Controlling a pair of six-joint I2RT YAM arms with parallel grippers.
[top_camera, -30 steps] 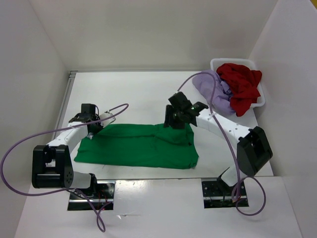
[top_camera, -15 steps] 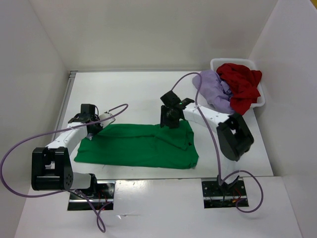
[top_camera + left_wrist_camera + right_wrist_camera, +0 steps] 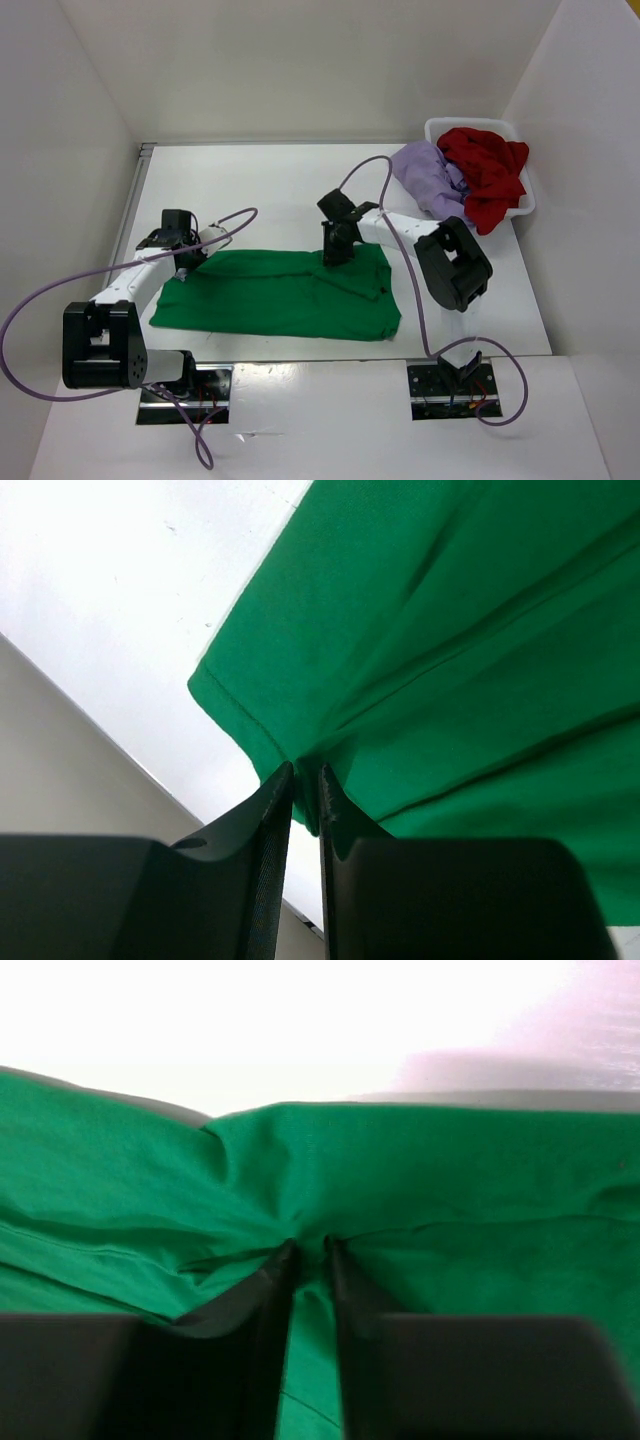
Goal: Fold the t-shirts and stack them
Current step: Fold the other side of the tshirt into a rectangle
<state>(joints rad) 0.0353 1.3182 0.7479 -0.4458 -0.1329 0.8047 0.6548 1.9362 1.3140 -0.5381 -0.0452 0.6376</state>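
Note:
A bright green t-shirt (image 3: 285,295) lies spread flat across the front of the table. My left gripper (image 3: 180,266) sits at its far left corner, shut on a pinch of the green cloth (image 3: 305,780) at the hem. My right gripper (image 3: 335,252) is at the shirt's far edge near the middle, its jaws closed on a bunched fold of the green cloth (image 3: 312,1250). A dark red t-shirt (image 3: 487,172) and a pale lavender t-shirt (image 3: 430,180) lie crumpled in and over the basket at the back right.
The white basket (image 3: 520,195) stands against the right wall at the back. White walls close in the table on the left, back and right. Purple cables (image 3: 365,175) loop above both arms.
My right arm has come down onto the shirt's far edge and its jaws have closed on the green cloth. My left gripper has stayed at the left corner.

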